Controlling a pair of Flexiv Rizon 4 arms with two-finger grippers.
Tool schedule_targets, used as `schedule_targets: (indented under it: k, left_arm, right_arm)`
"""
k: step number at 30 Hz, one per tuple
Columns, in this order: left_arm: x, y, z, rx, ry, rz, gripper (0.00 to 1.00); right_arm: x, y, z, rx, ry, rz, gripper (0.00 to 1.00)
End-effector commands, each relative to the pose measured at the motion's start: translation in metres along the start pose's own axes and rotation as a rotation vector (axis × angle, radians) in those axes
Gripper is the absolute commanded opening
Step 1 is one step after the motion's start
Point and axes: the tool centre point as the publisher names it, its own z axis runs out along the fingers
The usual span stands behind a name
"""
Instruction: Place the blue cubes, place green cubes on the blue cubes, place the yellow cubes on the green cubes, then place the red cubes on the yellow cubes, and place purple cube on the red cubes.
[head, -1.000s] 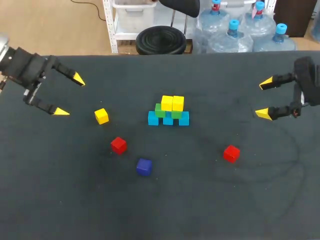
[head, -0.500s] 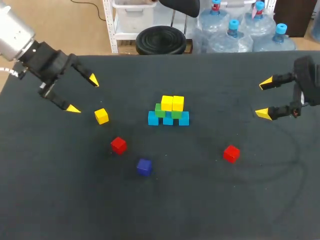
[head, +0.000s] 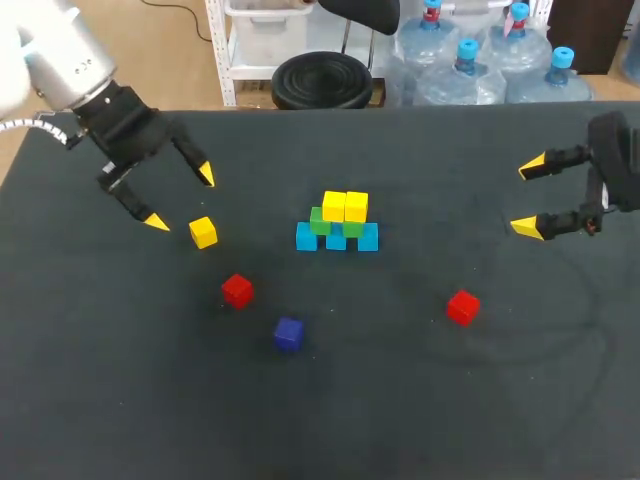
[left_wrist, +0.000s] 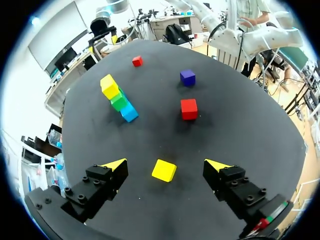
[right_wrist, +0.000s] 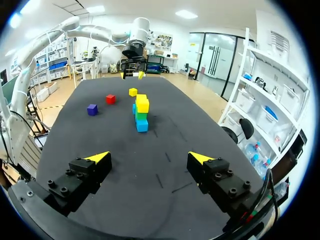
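Left hand (head: 180, 198), spread wide, hovers near the loose yellow cube (head: 203, 232).

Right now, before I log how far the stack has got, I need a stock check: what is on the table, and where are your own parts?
blue cubes: three, light blue, in a row mid-table, the stack's base.
green cubes: two, green, on the blue row.
stacked yellow cubes: two, yellow, on the green cubes.
loose yellow cube: one, yellow, left of the stack.
red cubes: two, red, loose, nearer than the stack, one on each side.
purple cube: one, dark purple, loose, beside the left red cube.
table: one, black.
left gripper: open, close to the loose yellow cube.
right gripper: open, far right, away from every cube.
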Motion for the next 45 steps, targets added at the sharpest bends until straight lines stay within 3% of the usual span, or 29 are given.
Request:
schedule_targets:
  k: [1,15,34,38,42,45]
  left_arm:
    - [0.007,0.007,0.005,0.153,0.007,-0.009,1.0]
    - [0.013,0.006,0.025,0.194,0.027,-0.042,1.0]
    - [0.02,0.007,0.037,0.228,0.073,-0.015,1.0]
    - [0.022,0.01,0.04,0.235,0.073,-0.002,0.95]
    - [0.022,0.011,0.045,0.237,0.068,0.003,0.74]
    - [0.023,0.011,0.048,0.243,0.063,0.007,0.73]
  right_arm:
    - [0.0,0.0,0.001,0.0,-0.002,-0.001,1.0]
    - [0.0,0.0,0.001,0.0,-0.002,-0.001,1.0]
    - [0.0,0.0,0.001,0.0,-0.002,-0.001,1.0]
    - [0.0,0.0,0.001,0.0,-0.002,-0.001,1.0]
    - [0.0,0.0,0.001,0.0,-0.002,-0.001,1.0]
    - [0.0,0.0,0.001,0.0,-0.002,-0.001,1.0]
